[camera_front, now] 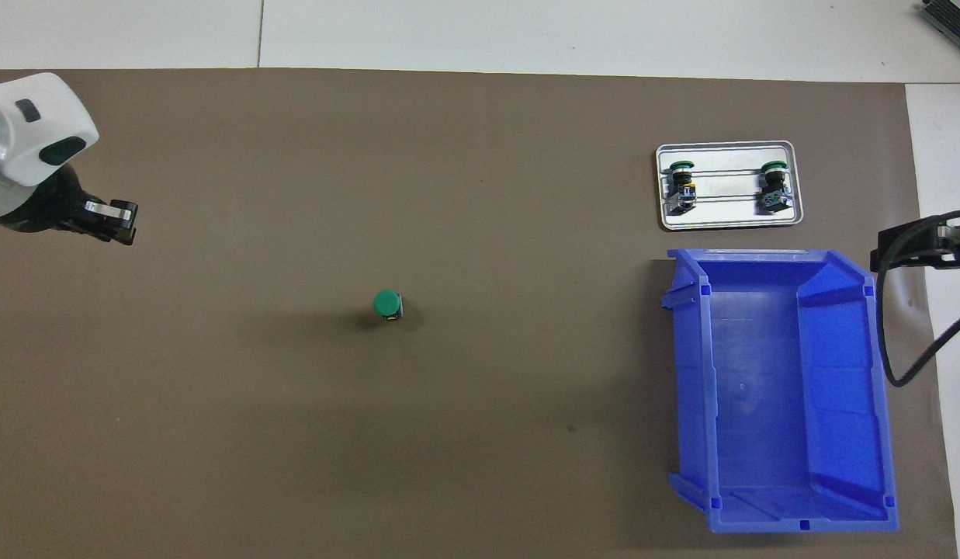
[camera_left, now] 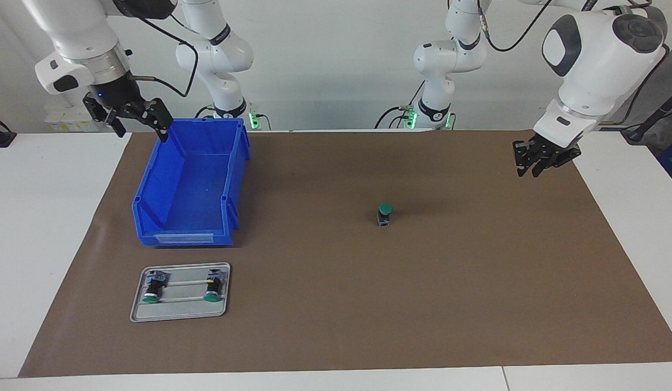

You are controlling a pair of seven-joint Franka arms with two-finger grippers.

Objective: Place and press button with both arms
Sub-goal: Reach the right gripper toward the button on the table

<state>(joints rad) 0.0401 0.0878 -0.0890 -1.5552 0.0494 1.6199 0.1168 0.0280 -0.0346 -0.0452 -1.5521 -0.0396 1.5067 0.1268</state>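
Brown mat [camera_left: 336, 304]: three buttons, one tray [camera_left: 179, 312], one bin [camera_left: 190, 179].

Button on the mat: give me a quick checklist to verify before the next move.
1. Button upright on the mat, green cap up: ok.
2. Nothing touching the button: ok.
3. Right tool open, empty, high up beside the blue bin: ok.
4. Left tool empty, over the mat's edge: ok; finger state: partly open.
5. Two spare buttons lying in the tray: ok.
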